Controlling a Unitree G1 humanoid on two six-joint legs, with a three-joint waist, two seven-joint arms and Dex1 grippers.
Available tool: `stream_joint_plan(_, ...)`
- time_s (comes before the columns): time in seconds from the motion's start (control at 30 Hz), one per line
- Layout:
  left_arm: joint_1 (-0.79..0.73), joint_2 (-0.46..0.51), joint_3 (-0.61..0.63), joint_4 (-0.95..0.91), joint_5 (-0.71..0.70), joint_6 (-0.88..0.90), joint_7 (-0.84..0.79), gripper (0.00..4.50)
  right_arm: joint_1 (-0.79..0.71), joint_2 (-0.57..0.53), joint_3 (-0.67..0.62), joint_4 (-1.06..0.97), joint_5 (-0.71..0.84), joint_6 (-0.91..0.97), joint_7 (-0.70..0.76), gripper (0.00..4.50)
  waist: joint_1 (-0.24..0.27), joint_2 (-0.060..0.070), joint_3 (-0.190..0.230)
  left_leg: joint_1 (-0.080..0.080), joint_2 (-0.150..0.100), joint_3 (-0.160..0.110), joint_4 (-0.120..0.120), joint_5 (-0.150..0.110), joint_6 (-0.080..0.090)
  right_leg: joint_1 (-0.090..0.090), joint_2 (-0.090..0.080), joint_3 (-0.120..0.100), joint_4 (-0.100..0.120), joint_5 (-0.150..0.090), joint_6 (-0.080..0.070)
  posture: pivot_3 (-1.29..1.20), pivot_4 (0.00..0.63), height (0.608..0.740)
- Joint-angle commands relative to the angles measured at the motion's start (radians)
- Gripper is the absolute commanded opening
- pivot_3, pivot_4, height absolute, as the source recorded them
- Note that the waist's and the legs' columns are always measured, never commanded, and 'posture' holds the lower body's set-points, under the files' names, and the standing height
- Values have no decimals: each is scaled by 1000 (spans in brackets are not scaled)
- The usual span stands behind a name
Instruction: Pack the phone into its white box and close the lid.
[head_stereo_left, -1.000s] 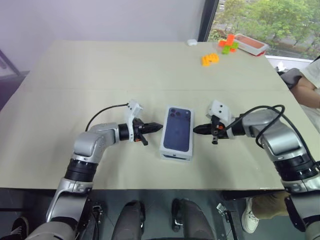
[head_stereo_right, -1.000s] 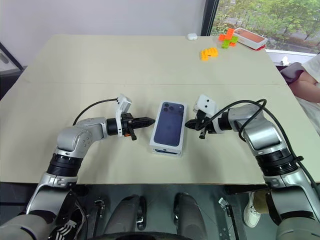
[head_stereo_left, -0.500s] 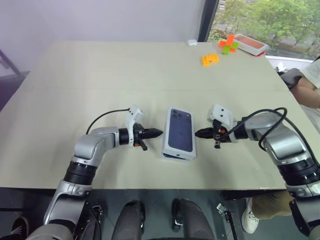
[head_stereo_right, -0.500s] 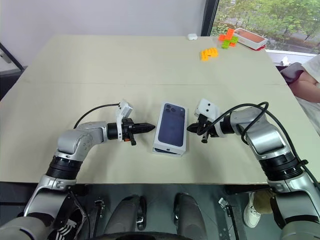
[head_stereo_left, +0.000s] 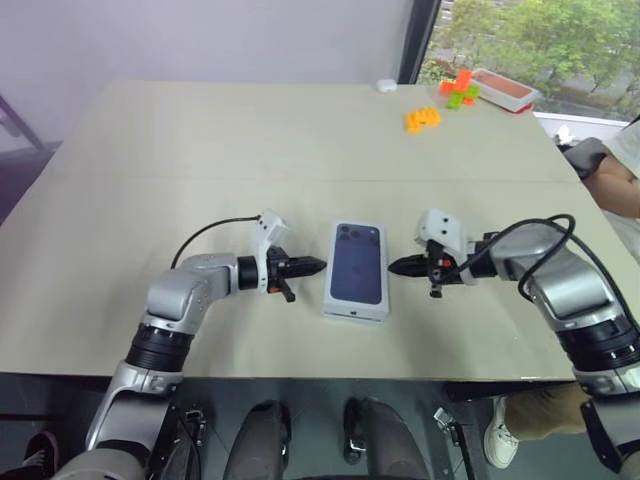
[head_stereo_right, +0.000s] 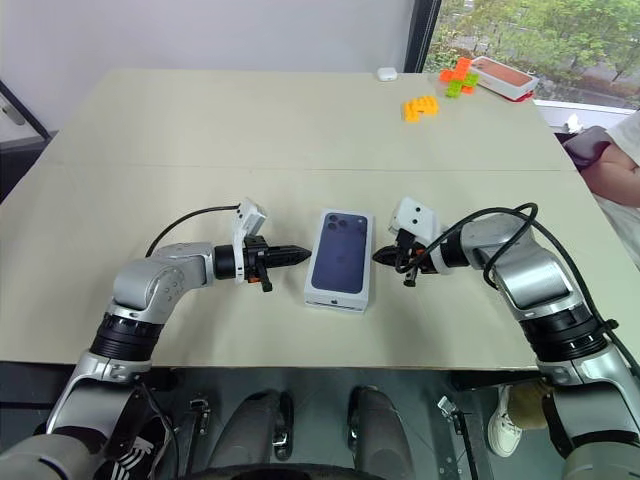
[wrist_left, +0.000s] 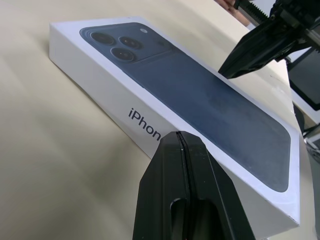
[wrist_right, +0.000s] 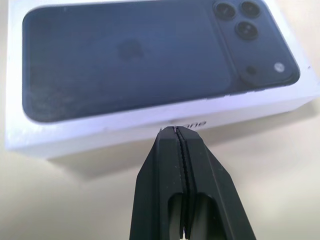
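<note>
The lid (head_stereo_left: 356, 268) is being flanked by the closed, empty left pincer (head_stereo_left: 312, 266) and right pincer (head_stereo_left: 397, 266); uneven nudging is risking skewing it.

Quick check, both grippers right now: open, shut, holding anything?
Left gripper: shut, holding nothing, beside the lid.
Right gripper: shut, holding nothing, at the lid's other side.

Lid (head_stereo_left: 357, 267) on, contents hidden; person's arm (head_stereo_left: 610, 182) at 3 o'clock cut by frame edge; small white object (head_stereo_left: 385, 85) at 12 o'clock unidentifiable.
</note>
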Motion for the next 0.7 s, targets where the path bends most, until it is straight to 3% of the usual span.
stream_joint_plan(0.03,0,9,20,-25,-12,-16,-4,0,-2,-29,-14,-31,1,-21,23,27,0,0,0,0,0,0,0,0,0,0,0,0,0,0,0,0,150,740)
stream_joint_plan(0.27,-95,-51,99,47,-21,-71,58,0,-129,82,-81,107,1,-38,-101,27,-1,0,0,1,-1,0,2,1,-1,0,0,0,3,0,-1,0,150,740)
stream_joint_plan(0.43,-134,-118,49,110,20,-129,60,0,-117,153,-39,114,-26,-61,-153,27,1,-1,0,1,-1,1,2,1,-1,0,0,0,6,0,0,0,150,740)
stream_joint_plan(0.6,-130,-127,21,127,26,-116,36,0,-62,137,-1,67,-44,-62,-133,27,-1,-1,0,-1,-3,1,3,1,-1,-1,-2,0,6,0,0,0,150,740)
stream_joint_plan(0.7,-94,-84,-46,65,14,-46,-31,0,15,72,23,-34,-8,-5,-48,27,-1,0,0,0,-3,0,3,1,-1,-1,-2,0,7,0,0,0,150,740)
